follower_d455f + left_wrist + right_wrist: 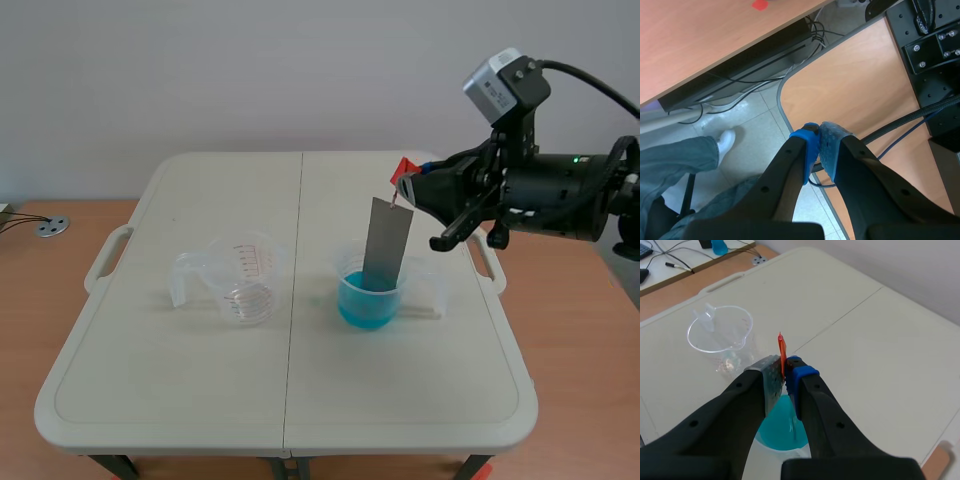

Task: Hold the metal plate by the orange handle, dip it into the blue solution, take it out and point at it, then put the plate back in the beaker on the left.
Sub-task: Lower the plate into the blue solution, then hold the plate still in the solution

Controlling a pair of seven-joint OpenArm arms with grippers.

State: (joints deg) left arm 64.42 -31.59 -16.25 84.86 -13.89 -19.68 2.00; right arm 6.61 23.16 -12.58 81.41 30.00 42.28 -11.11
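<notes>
One right gripper (pixel 785 372): pinching flat orange handle (pixel 782 347).
Metal plate (pixel 387 245): grey rectangle below it, dipped in blue solution (pixel 365 305).
Left gripper (pixel 817 137): pressed together.

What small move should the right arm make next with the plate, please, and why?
Probably lower it slightly, straight down: the right gripper is shut on the orange handle, and the metal plate only just reaches the blue solution with its lower end.
</notes>
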